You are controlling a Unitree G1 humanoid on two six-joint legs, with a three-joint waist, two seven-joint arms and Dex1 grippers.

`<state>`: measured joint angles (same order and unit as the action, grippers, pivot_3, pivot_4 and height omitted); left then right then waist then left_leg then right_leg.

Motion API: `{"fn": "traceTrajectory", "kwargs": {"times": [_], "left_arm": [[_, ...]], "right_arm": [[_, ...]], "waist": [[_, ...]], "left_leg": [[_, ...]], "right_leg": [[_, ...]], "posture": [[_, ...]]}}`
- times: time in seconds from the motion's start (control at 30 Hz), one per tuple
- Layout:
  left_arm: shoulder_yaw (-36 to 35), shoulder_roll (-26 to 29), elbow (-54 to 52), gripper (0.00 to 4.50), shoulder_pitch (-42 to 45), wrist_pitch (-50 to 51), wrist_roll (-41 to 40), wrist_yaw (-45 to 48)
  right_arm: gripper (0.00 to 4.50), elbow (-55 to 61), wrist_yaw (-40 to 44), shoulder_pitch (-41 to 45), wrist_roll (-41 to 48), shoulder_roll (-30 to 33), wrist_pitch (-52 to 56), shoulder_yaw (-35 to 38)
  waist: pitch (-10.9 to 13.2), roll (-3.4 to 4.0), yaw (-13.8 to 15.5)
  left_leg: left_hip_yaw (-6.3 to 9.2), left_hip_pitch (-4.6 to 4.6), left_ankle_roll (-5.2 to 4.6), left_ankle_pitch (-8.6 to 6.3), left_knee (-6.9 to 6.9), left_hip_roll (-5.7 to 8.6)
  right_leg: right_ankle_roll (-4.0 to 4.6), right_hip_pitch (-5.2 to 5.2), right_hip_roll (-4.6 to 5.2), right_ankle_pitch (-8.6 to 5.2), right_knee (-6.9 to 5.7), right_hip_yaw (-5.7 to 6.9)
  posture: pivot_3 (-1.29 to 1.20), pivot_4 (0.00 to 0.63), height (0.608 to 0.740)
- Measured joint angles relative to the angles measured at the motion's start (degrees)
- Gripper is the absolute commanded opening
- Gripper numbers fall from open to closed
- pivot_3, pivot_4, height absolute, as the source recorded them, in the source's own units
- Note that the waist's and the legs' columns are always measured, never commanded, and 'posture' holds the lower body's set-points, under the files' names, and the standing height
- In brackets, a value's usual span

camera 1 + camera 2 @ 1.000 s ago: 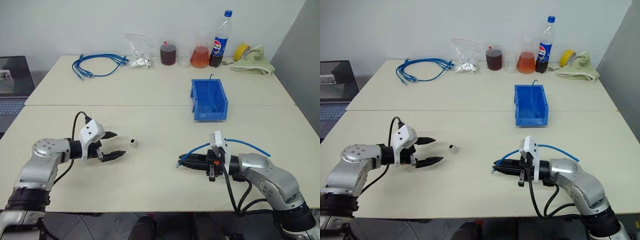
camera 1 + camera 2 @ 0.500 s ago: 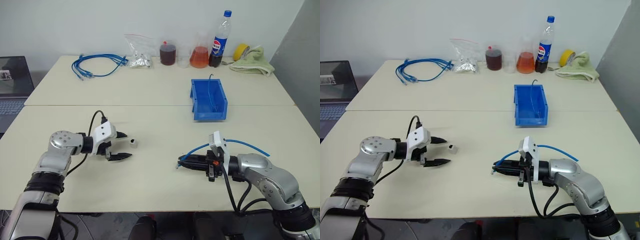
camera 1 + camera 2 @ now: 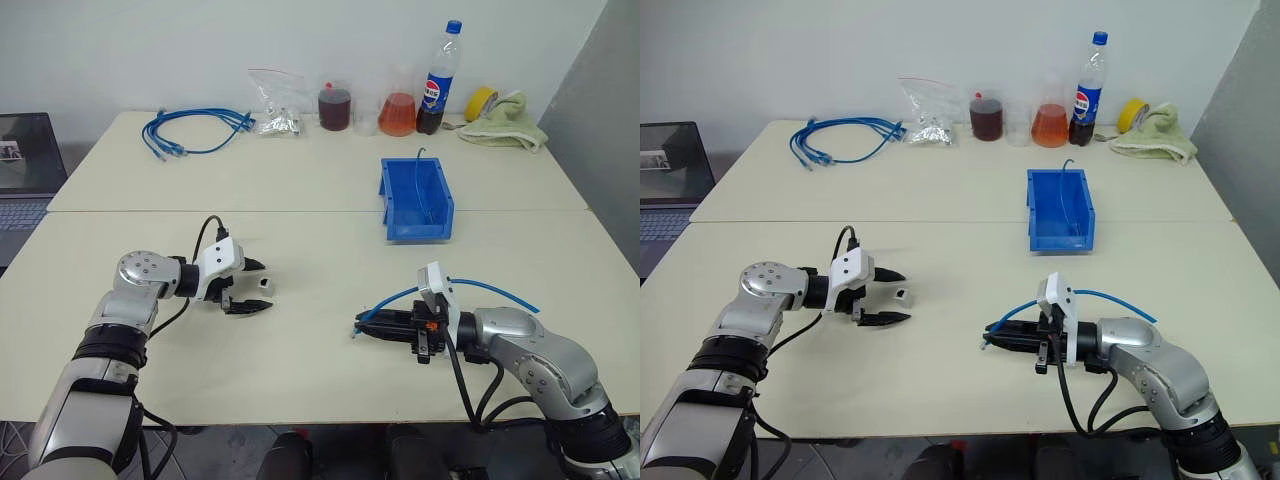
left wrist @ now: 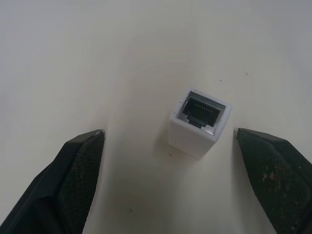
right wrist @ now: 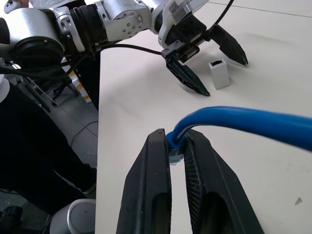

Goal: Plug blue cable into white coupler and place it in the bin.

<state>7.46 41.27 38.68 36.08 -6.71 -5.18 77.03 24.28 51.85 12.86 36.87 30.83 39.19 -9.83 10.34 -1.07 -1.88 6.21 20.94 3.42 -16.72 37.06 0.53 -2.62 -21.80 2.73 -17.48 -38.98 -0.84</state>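
Left gripper (image 3: 256, 288) moved in since a second ago, fingers spread wide either side of white coupler (image 3: 263, 284) on table (image 3: 320, 240). Right gripper (image 3: 362, 327) unmoved, clamped on blue cable (image 3: 400, 295). Bin (image 3: 417, 198) farther back.

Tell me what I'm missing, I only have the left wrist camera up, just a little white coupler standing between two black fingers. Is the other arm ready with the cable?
Observer: Yes. The right gripper is shut on the blue cable close to its plug end.
Operator: Okay, where's that arm compared to the coupler?
Observer: Off to the robot's right of the white coupler, apart from it, with the plug end facing the coupler's side of the table.
Operator: And the bin?
Observer: The bin sits farther back on the table, beyond the right gripper; a thin cable already stands in it.
Operator: Is my left one touching the coupler?
Observer: No, the left gripper is open around it.
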Motion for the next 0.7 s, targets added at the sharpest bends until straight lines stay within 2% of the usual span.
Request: {"fn": "traceTrajectory", "kwargs": {"times": [0.03,0.07,0.1,0.3,0.33,0.53,0.7], "left_arm": [[0.0,-0.02,0.13,4.09,0.05,0.01,0.01,0.2],[0.01,-0.09,0.21,3.75,0.06,0.02,0.0,0.74],[0.02,-0.12,0.21,3.66,0.06,0.02,0.0,1.06],[0.04,-0.8,-0.34,2.44,-0.15,1.0,-0.3,2.47],[0.04,-0.82,-0.54,2.38,-0.27,1.05,-0.32,2.48],[-0.13,-0.82,-2.57,1.05,-1.58,1.52,-0.65,2.48],[-0.69,-0.79,-6.07,0.99,-3.8,3.44,-1.43,2.28]], "right_arm": [[0.11,0.0,0.0,0.0,0.07,0.03,0.01,0.0],[0.11,0.0,-0.01,0.0,0.17,0.09,0.03,0.01],[0.11,0.0,-0.02,0.0,0.18,0.12,0.03,0.02],[0.11,0.0,-0.21,0.0,0.19,0.3,0.03,0.05],[0.11,0.0,-0.25,0.0,0.19,0.34,0.03,0.05],[0.11,0.0,-0.65,-0.01,0.2,0.5,0.03,0.1],[0.11,0.0,-0.68,-0.03,0.22,0.53,0.03,0.12]], "waist": [[0.0,0.0,0.0],[0.0,0.0,-0.01],[0.0,0.0,0.0],[0.0,0.0,-0.01],[0.0,0.0,-0.01],[0.0,0.0,-0.01],[-0.01,0.0,-0.01]], "left_leg": [[0.0,0.0,0.0,0.0,0.0,0.0],[0.0,0.0,0.0,0.0,0.0,0.0],[0.0,0.0,0.0,0.0,0.0,0.0],[0.0,0.0,0.0,0.0,0.01,0.0],[0.0,0.0,0.0,0.0,0.01,-0.01],[0.01,-0.01,0.0,0.0,0.01,-0.01],[0.01,-0.01,0.0,0.0,0.01,-0.02]], "right_leg": [[0.0,0.0,0.0,0.0,0.0,0.0],[0.0,0.0,0.0,0.0,0.0,0.0],[0.0,0.0,0.0,0.0,0.0,0.0],[0.0,0.0,0.0,0.0,-0.01,-0.01],[0.0,0.0,0.0,0.0,-0.01,0.0],[0.0,0.0,0.0,0.0,-0.01,-0.01],[0.0,0.0,0.0,0.0,-0.01,-0.02]], "posture": [[0.0,0.15,0.74],[0.0,0.15,0.74],[0.0,0.15,0.74],[0.0,0.15,0.74],[0.0,0.15,0.74],[0.0,0.15,0.74],[0.0,0.15,0.74]]}}
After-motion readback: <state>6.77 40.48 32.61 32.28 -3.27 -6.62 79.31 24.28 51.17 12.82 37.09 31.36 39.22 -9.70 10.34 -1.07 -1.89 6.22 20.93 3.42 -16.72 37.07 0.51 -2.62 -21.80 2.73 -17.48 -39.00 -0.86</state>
